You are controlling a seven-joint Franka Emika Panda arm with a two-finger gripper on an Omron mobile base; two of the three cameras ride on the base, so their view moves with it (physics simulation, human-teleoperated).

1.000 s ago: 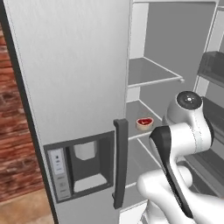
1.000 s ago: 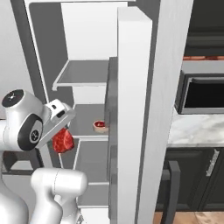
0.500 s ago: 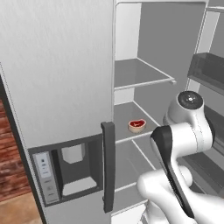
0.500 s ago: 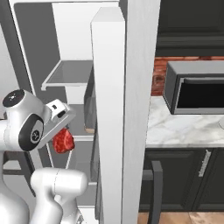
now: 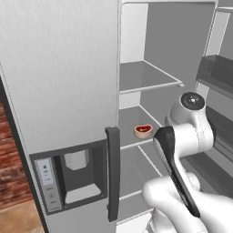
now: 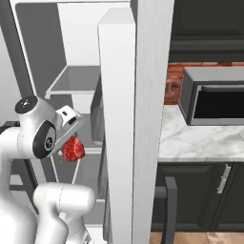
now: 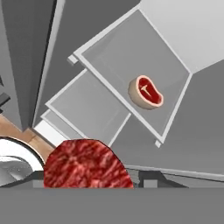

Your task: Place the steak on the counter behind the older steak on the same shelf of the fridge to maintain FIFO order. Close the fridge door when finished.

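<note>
Two steaks in sight. We carry one: the steak (image 6: 72,148) in our gripper (image 6: 71,143) is a small glossy slab, deep red and marbled, irregular oval in outline. In the hand view it bulges up from the bottom edge (image 7: 87,164), hiding the fingertips, so we judge the jaws closed on it from the way it hangs under the hand in the right base view, off any surface, in front of the open fridge (image 5: 59,68).

One older steak (image 5: 143,130) lies flat on the middle shelf (image 5: 129,123), near its front edge and toward the shelf's right side. It is paler: a tan rim of fat around a red centre with a small light mark. From the hand view (image 7: 146,92) we see bare shelf plate around it, including toward the back wall.

Above it sits another shelf (image 5: 145,75), bare. Below, further shelf plates step down inside the white-grey cabinet.

Standing in the way: the dispenser door (image 5: 54,113) is shut, and its dark bar handle (image 5: 113,173) rises at the left edge of the opening. The fridge door (image 6: 119,124) is swung out, edge-on in the right base view, and it walls off the compartment from the counter (image 6: 200,140) side. Grey door bins (image 5: 218,75) show on its inner face.

Beyond that door we note a microwave (image 6: 212,95) on the marble counter, brick wall behind, dark cabinet fronts (image 6: 200,195) below.
</note>
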